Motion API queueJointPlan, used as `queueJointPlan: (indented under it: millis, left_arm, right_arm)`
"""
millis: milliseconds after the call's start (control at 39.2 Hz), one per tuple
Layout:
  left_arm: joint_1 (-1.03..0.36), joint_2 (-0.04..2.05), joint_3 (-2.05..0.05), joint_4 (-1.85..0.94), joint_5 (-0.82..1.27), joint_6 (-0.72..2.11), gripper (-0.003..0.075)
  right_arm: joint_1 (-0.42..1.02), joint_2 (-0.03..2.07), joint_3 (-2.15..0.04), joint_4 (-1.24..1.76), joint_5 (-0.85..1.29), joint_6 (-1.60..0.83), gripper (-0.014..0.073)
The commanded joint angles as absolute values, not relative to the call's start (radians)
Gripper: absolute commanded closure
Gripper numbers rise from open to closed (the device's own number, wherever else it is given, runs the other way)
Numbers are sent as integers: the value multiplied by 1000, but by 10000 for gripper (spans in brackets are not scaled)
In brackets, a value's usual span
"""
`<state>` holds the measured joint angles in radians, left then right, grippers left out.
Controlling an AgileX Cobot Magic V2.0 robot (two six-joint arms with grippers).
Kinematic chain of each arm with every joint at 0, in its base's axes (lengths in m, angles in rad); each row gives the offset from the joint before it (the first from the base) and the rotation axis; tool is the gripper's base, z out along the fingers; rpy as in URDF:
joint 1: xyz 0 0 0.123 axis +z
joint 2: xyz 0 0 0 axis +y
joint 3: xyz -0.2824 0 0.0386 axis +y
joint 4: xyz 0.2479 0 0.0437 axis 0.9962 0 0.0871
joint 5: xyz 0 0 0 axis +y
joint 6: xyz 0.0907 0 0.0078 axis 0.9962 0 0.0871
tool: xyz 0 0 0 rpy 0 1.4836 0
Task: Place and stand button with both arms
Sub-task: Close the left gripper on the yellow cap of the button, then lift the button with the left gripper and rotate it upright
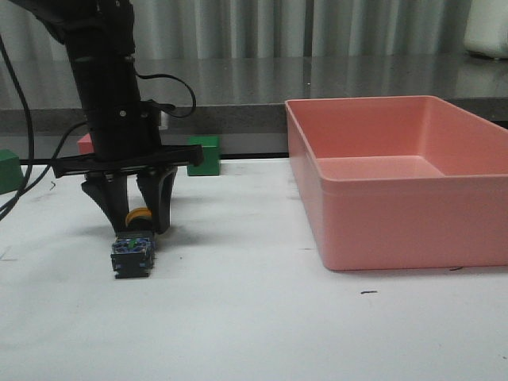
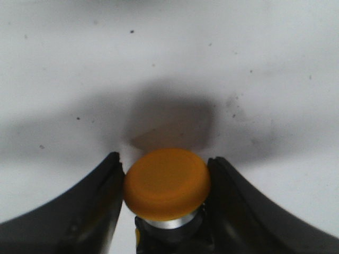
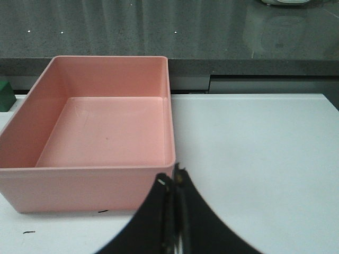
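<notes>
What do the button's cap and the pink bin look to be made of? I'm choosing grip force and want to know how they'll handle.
The button cap looks like smooth matte plastic, orange-yellow, with a dull even sheen; a silvery, possibly metal ring sits under it. The pink bin looks like moulded plastic: thin uniform walls, rounded corners, soft gloss. The left gripper is shut on the button.

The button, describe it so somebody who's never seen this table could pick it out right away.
Start at the big pink bin on the right side of the white table, then look far left to the black left gripper reaching down. The button sits on the table between its fingers. Unlike the plain green cube behind it, it has a dark boxy base and an orange-yellow domed cap.
</notes>
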<state>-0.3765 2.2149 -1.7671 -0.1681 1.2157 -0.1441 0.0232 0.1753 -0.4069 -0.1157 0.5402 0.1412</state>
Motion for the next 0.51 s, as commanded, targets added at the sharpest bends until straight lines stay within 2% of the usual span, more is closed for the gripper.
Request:
queueJointPlan:
  millis: [0,204,485]
  left_arm:
    - [-374,2150,-1795,-172,1272,-119,441]
    - [-374,2096,-1782,-122,1213,-120,440]
    - [-374,1921,-1625,-103,933,-125,440]
  right_arm:
    - [16,184,-431,-129,461,132,664]
    - [16,184,-431,-129,461,132,664]
    - [16,184,-431,-129,461,132,664]
